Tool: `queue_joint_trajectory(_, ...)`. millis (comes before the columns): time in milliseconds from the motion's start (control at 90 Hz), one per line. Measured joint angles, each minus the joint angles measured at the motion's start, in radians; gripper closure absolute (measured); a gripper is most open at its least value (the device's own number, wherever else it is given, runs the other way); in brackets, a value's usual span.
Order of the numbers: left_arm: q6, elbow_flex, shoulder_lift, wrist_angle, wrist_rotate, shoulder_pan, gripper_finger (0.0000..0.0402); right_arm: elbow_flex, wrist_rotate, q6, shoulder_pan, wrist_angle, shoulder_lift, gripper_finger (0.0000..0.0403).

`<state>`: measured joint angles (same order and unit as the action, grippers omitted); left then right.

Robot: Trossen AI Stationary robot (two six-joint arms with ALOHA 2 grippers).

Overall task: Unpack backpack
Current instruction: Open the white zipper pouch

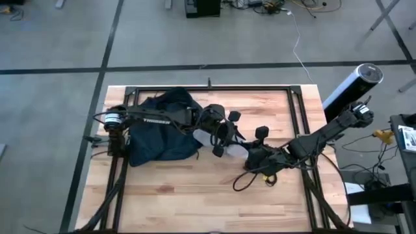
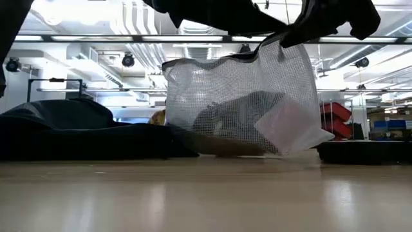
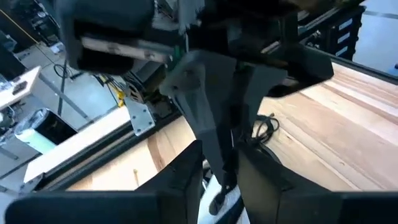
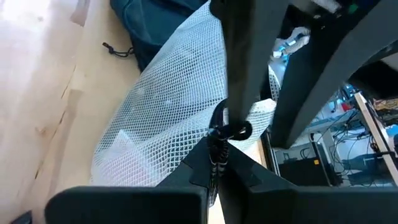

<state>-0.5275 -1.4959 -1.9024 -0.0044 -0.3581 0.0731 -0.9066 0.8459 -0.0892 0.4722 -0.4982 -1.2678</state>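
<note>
At centre frame, the left gripper (image 1: 220, 140) is open beside the mesh pouch and the right gripper (image 1: 255, 158), with fingers pinching the pouch (image 2: 248, 106), holds it up, apparently clear of the backpack (image 1: 159, 127) lying left of centre.

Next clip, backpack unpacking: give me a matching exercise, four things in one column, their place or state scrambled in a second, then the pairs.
Column one:
1. backpack
2. mesh pouch
3. left hand
4. right hand

Column two:
A. white see-through net, held up with its lower edge near the table
B. shut on the pouch's top edge, reaching in from the table's right side
C. dark and slumped on the wooden table's left part
D. just beyond the backpack's right edge, by the pouch

Pairs: 1-C, 2-A, 3-D, 4-B
</note>
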Motion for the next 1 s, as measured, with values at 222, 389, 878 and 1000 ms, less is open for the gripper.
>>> queue_joint_trajectory(222,0.012,-0.002,-0.015,-0.013,-0.001,0.000,0.0284,0.001,-0.024,-0.044,0.000,0.002,0.000,0.0403)
queue_joint_trajectory(389,0.023,-0.002,-0.016,-0.018,-0.001,0.000,0.0254,0.001,-0.017,-0.074,0.000,0.004,0.000,0.0403)
queue_joint_trajectory(878,0.047,-0.002,-0.006,-0.073,0.078,-0.002,0.0379,-0.007,0.026,-0.046,-0.007,-0.004,-0.001,0.0403)
queue_joint_trajectory(1000,0.041,-0.002,0.022,-0.118,0.095,-0.001,0.0395,-0.009,0.045,0.000,-0.005,0.006,0.002,0.0403)
